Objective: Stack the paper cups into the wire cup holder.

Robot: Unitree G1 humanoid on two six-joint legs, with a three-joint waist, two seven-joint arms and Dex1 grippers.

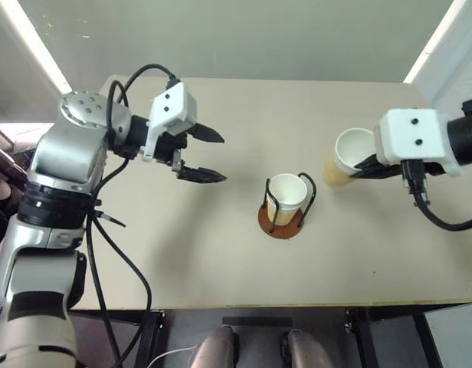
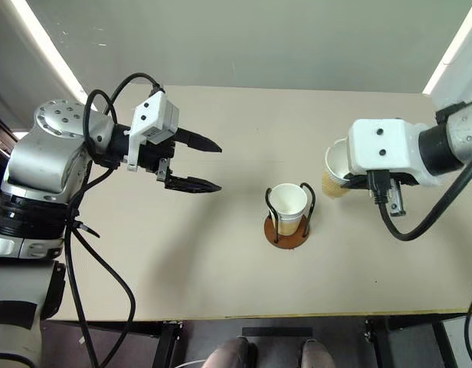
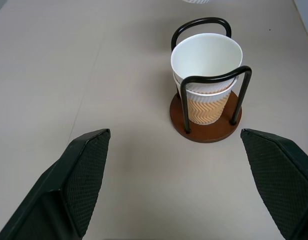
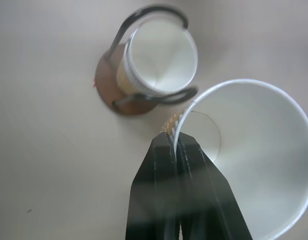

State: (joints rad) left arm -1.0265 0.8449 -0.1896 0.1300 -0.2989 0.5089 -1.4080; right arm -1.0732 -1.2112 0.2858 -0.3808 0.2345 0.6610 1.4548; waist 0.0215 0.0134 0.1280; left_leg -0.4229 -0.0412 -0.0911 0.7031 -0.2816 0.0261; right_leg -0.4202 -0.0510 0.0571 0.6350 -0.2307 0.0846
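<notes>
nearby, wire cup holder (image 1: pixel 284 221) already holds cups (image 1: pixel 286 197).

A beige table (image 1: pixel 221 261) with a plain matte top is seen from above, its near edge running across the lower part of the head views. Beyond its far edge a grey-green wall (image 1: pixel 244 38) is seen. Two bright light strips are seen slantwise along that wall, one at the far left (image 1: pixel 37 46) and one at the far right (image 1: pixel 429 42). Under the near edge, dark metal table legs (image 1: pixel 153 337) are seen.
</notes>
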